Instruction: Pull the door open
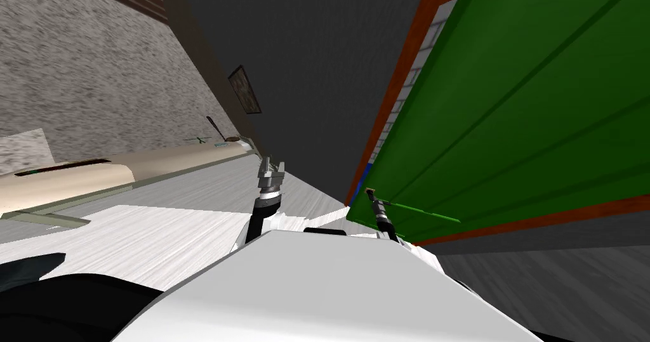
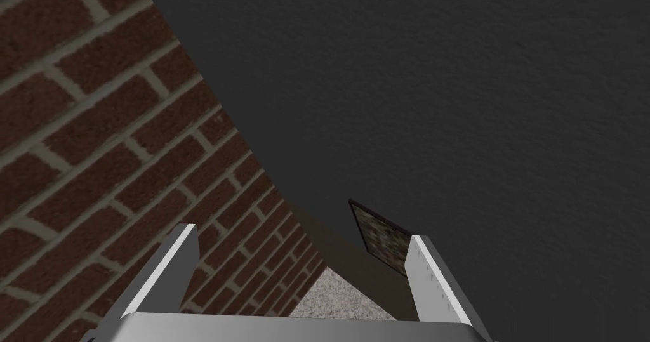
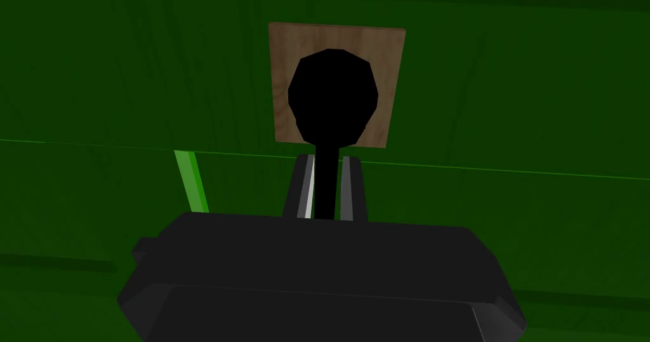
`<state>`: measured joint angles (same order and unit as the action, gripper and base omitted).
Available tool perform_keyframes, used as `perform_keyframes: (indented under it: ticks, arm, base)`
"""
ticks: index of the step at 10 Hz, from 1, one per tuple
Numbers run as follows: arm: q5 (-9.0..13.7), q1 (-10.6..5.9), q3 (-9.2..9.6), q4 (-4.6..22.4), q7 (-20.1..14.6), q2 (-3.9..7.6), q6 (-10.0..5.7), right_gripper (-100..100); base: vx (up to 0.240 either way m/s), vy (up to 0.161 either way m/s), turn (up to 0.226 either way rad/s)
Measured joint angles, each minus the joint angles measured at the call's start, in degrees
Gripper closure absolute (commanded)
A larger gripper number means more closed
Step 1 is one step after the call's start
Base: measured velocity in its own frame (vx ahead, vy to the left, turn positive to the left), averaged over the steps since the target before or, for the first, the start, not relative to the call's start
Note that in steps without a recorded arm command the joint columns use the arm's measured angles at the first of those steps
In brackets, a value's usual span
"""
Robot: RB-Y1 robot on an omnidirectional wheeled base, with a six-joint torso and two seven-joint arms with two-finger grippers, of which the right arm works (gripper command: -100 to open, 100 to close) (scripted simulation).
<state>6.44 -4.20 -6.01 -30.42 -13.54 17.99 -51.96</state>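
Your right end effector (image 3: 327, 160) is squeezing the thin black handle (image 3: 331, 97) on the green door (image 1: 520, 116), which is standing close on your right. You should be pulling slowly, straight back, so the handle is not slipping out. Your left end effector (image 1: 273, 164) is hanging open.

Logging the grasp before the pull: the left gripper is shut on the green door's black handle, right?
No, it is the right gripper that is shut on the green door's black handle, as the right wrist view shows. The left gripper stands open.
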Motion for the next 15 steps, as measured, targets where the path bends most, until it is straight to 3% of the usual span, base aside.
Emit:
perform_keyframes:
  ticks: [5,9,10,13,15]
  arm:
    - [-1.43,-0.64,-0.17,1.59,-1.01,0.17,-0.87,100]
    - [-2.28,-0.66,-0.19,1.57,-1.55,0.08,-0.99,100]
    - [-2.55,-0.28,0.21,1.36,-1.96,0.38,-1.2,100]
    - [-3.57,-0.62,1.66,3.2,-3.97,1.72,-3.74,100]
    - [-3.91,0.57,2.18,1.99,-4.36,1.59,-3.47,100]
  base:
    - [-0.257,-0.083,0.214]
    - [-0.184,-0.031,0.087]
    - [-0.232,-0.026,0.119]
    - [-0.202,-0.038,0.069]
    - [-0.108,-0.029,0.038]
